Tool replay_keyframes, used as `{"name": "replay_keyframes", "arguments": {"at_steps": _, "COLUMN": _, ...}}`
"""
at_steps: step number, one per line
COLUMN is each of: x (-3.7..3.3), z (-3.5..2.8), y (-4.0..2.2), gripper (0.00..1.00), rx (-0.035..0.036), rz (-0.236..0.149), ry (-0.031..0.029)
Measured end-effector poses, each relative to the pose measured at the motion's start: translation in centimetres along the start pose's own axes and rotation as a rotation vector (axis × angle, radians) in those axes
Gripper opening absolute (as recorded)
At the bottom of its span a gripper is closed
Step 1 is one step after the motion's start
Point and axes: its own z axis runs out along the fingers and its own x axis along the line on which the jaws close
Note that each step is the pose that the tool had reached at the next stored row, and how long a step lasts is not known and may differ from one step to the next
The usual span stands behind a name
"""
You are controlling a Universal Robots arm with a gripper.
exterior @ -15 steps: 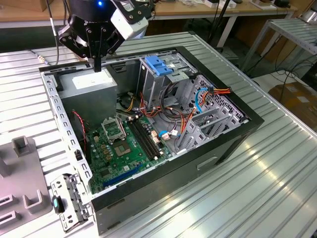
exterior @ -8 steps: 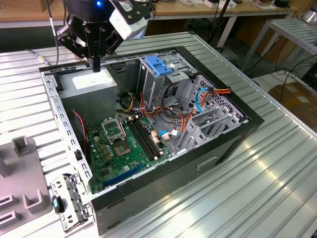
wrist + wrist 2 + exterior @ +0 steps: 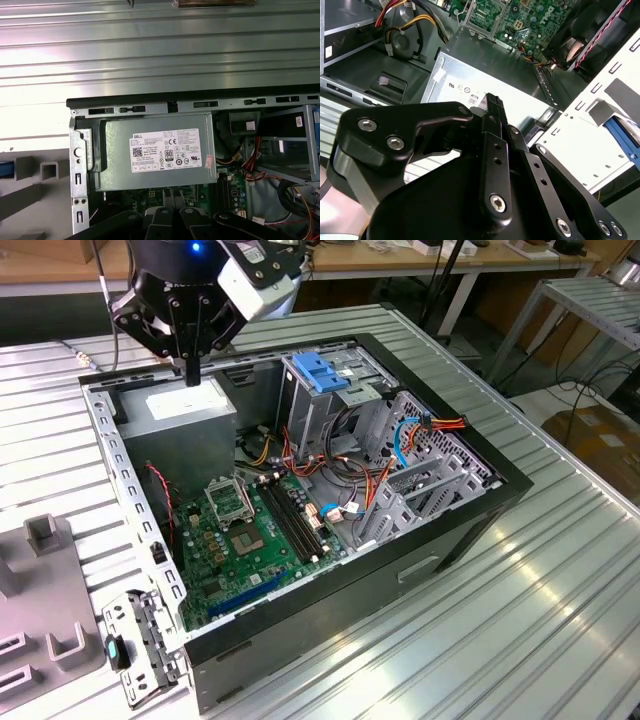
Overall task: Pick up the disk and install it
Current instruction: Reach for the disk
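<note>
End effector (image 3: pixel 191 376) hangs clenched, empty, over the power supply (image 3: pixel 185 406). Disk pickup not started, so I reckon the jaws need opening first.

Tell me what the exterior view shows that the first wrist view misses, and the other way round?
Exterior view: the whole open computer case, including its front half with the grey drive bays, and the tool seen from outside, shut with nothing in it, hanging above the grey power-supply box. First wrist view: a straight-down look at that box's white sticker and the slotted case edge behind it. Shared: the power-supply box, the coloured cables beside it, and the ribbed metal table.
</note>
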Motion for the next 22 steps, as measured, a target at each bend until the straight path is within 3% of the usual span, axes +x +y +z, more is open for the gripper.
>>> {"name": "replay_keyframes", "arguments": {"at_steps": 18, "x": 0.86, "z": -0.02, "y": -0.07, "gripper": 0.11, "rx": 0.0000, "rz": 0.000, "ry": 0.0000}}
{"name": "replay_keyframes", "arguments": {"at_steps": 22, "x": 1.38, "z": -0.04, "y": -0.10, "gripper": 0.11, "rx": 0.0000, "rz": 0.000, "ry": 0.0000}}
